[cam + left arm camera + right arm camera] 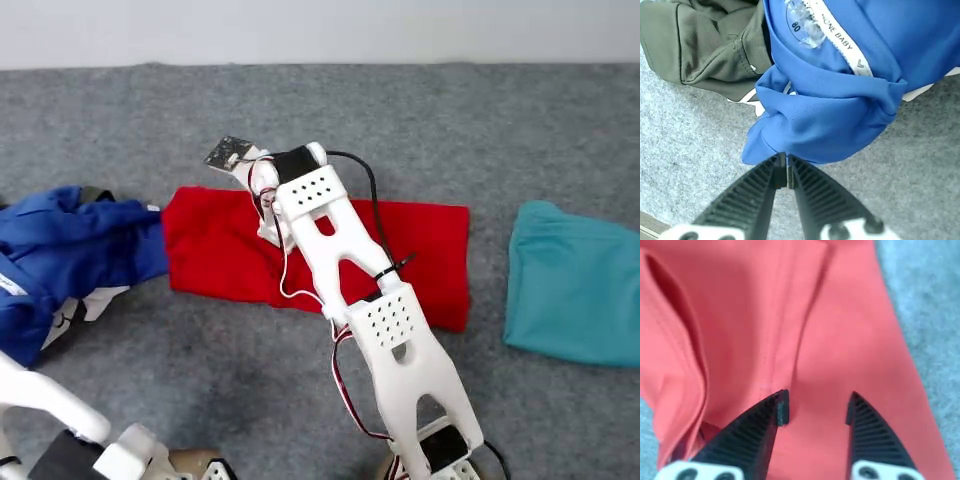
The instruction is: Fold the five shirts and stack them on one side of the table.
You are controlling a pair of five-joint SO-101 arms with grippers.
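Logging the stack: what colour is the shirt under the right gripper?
Red shirt, clearest in the high view.

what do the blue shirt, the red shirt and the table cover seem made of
The blue shirt is probably a synthetic sports knit: slightly glossy, with fine mesh-like pinholes. The red shirt looks like matte cotton-type jersey, with soft creases and no sheen. The table cover looks like grey felt or low-pile carpet, fuzzy and flecked.

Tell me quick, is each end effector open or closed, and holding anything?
Left end effector: closed at the blue shirt's edge; a pinch cannot be told.
Right end effector: open over the red shirt, holding nothing.
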